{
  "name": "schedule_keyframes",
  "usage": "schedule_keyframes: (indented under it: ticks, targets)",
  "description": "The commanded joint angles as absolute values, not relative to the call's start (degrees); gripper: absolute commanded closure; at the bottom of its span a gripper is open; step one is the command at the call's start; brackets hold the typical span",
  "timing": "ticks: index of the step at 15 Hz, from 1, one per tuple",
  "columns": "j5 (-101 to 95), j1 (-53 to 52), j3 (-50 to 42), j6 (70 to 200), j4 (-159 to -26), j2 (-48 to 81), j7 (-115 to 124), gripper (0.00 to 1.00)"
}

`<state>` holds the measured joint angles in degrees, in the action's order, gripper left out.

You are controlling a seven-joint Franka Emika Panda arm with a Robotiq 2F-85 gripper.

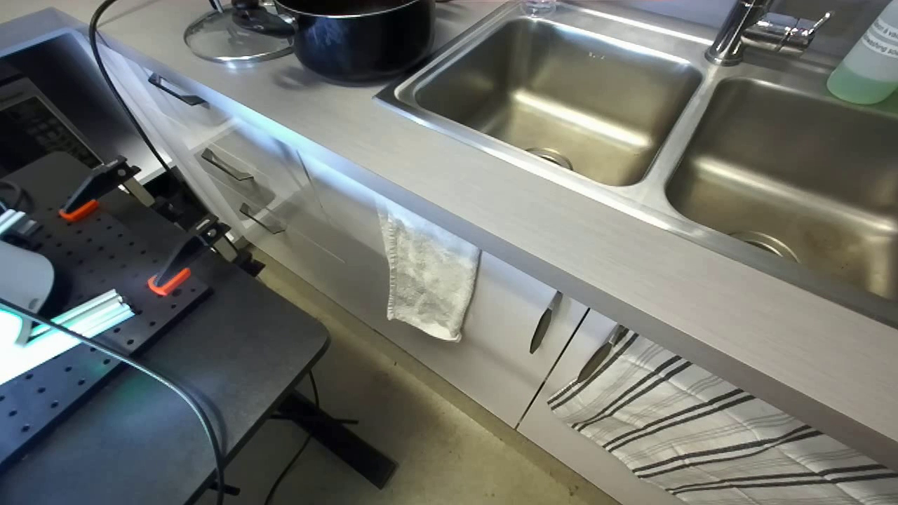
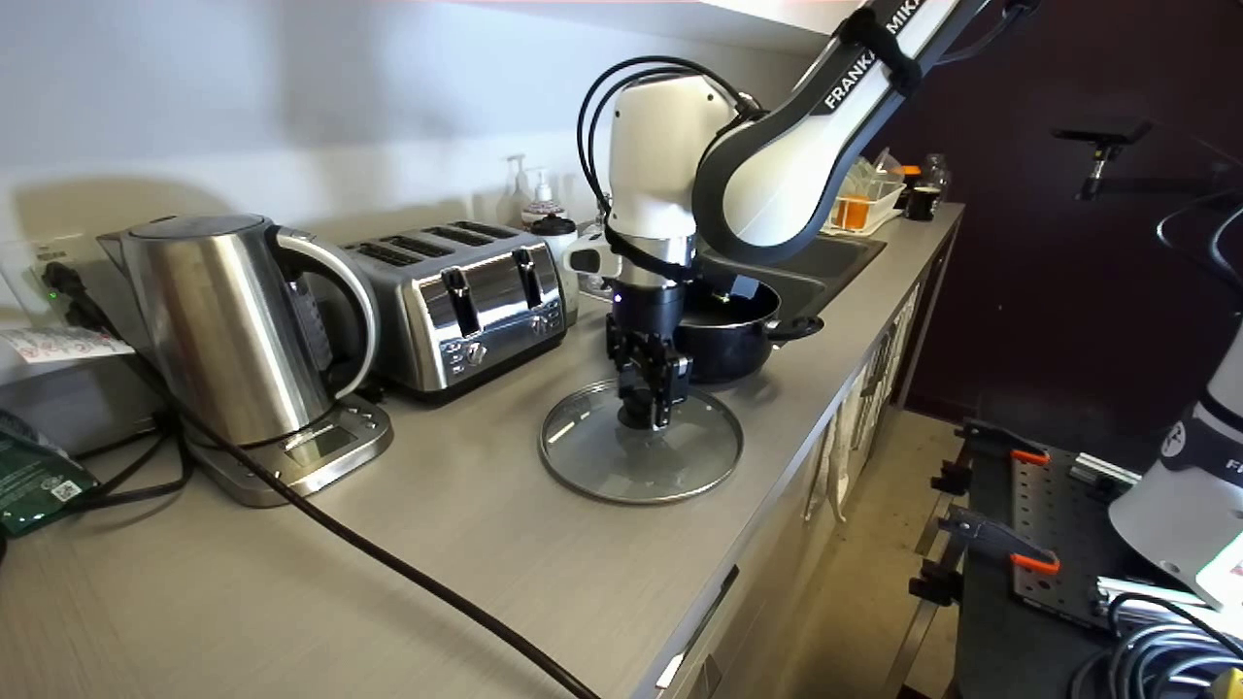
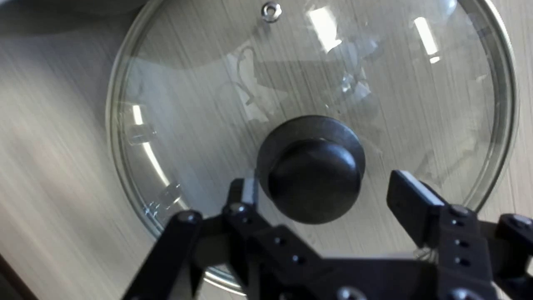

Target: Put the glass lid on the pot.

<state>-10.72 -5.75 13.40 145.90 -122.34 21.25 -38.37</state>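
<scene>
The glass lid [image 2: 626,471] isn't on the pot [image 2: 728,354] yet: I judge the reach about made, with grasp, lift, carry and seating left. It lies flat, knob [image 3: 314,181] up; being round, it has no long axis, and its steam vent [image 3: 271,12] lies toward the top of my wrist view. I have the gripper [image 3: 325,185] spread astride the knob, grasping nothing. Beneath is the countertop [image 2: 486,553]; in both exterior views the pot stands uncovered just beside the lid.
</scene>
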Motion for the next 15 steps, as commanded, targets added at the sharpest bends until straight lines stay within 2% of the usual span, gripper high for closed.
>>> schedule_keyframes:
  ticks: [1, 4, 15]
  targets:
    - [-9.2, -4.8, 14.39, 146.91, -123.21, 20.43, -40.47, 0.51]
    - [-8.91, -4.72, 14.45, 147.03, -123.46, 19.98, -40.56, 0.75]
    - [-4.61, -5.38, 18.59, 146.61, -127.59, 14.73, -42.74, 0.75]
